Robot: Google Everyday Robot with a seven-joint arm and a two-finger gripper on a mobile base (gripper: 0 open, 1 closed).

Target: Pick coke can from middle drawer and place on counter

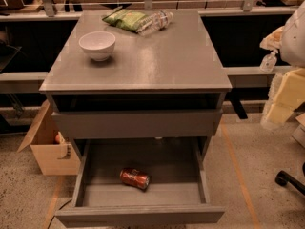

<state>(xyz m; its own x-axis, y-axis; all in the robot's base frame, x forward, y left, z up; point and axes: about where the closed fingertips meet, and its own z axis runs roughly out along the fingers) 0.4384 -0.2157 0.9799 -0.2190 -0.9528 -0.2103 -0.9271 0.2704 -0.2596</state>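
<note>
Can (135, 178) lay on its side in the open drawer (138, 216), gripper (269, 60) off right beside the counter (157, 61), grip state unclear, so honestly one clumsy nudge could've rolled it away.

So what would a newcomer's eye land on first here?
The red coke can, lying on its side in the open middle drawer low in the view. Above, the counter holds a white bowl at left, a green bag and clear bottle at the back. The tool is in view at right.
</note>
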